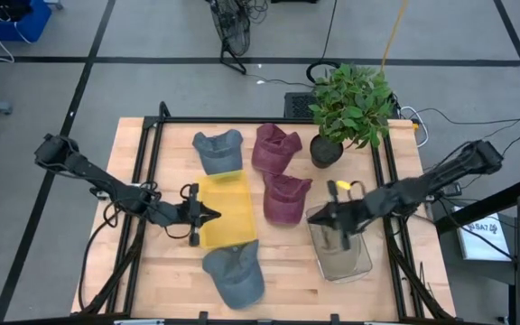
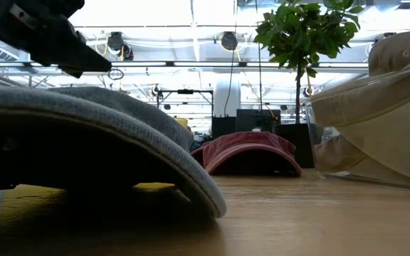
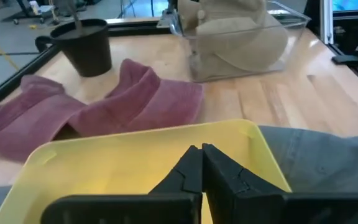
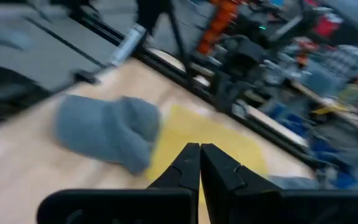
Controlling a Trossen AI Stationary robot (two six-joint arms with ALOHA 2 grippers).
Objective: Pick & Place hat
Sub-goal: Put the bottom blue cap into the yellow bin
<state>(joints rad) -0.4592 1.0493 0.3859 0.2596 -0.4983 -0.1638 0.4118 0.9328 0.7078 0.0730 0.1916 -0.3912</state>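
A yellow tray lies at the table's middle. One grey-blue hat lies beyond its far end. Another grey-blue hat lies at its near end, with its brim close in the low view. Two maroon hats lie to the tray's right. A tan hat sits in a clear bin at the right. My left gripper is shut and empty over the tray's left part. My right gripper is shut and empty by the bin's far left corner.
A potted plant stands at the far right of the table, behind the maroon hats. A black frame runs along the table's left, far and right sides. Bare wood shows at the near left and between the near hat and the bin.
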